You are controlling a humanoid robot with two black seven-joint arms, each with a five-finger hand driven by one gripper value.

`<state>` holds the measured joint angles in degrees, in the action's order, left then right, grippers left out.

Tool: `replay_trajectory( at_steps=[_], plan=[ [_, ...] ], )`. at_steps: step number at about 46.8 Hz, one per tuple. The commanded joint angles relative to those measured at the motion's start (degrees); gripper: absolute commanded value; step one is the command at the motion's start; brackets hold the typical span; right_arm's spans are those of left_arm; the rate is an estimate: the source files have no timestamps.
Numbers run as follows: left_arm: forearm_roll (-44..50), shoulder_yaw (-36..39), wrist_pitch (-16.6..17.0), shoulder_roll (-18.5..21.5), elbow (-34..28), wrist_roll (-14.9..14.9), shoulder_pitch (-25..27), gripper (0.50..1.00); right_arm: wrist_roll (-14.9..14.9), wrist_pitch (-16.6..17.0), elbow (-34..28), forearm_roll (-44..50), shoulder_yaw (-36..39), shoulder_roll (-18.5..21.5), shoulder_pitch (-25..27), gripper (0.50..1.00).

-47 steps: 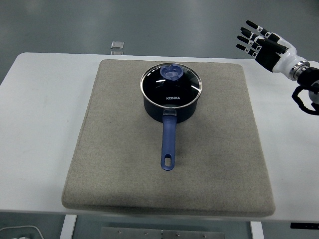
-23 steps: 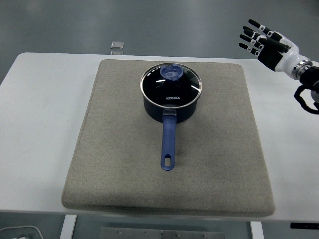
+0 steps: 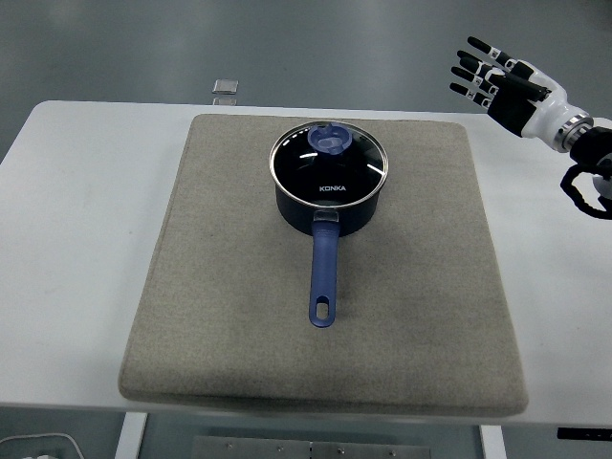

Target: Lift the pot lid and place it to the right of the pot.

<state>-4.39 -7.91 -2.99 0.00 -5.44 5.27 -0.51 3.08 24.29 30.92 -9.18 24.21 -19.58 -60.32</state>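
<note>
Right hand, fingers spread, edges leftward; lid sits on pot well left, not lifted.

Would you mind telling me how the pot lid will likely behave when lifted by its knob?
The lid looks like steel-rimmed glass, so probably rigid, fairly heavy and breakable if dropped. Its small blue knob looks smooth and may slip between fingers, letting the lid tilt.

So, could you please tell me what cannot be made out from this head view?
- Inside of the pot: hidden by the lid, whose glass looks dark.
- Right arm behind the right hand: cut off by the right edge.
- Small object beyond the table: too small to identify.
- Left hand: out of view.
</note>
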Motion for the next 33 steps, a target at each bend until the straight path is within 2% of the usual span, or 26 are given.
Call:
replay_trajectory(
  at_steps=[1, 16, 28, 33],
  plan=[
    [0.0, 0.0, 0.0, 0.0, 0.1, 0.0, 0.0, 1.000, 0.0, 0.2, 0.0, 0.0, 0.0, -0.1, -0.1, 0.932],
    [0.0, 0.0, 0.0, 0.0, 0.1, 0.0, 0.0, 1.000, -0.1, 1.3, 1.3, 1.5, -0.7, -0.6, -0.2, 0.932],
    [0.0, 0.0, 0.0, 0.0, 0.1, 0.0, 0.0, 1.000, -0.1, 1.0, 1.9, 9.2, -0.5, -1.0, -0.9, 0.930],
    [0.0, 0.0, 0.0, 0.0, 0.0, 0.0, 0.0, 1.000, -0.1, 0.4, 4.7, 10.7, -0.6, -1.1, -1.0, 0.930]
  ],
)
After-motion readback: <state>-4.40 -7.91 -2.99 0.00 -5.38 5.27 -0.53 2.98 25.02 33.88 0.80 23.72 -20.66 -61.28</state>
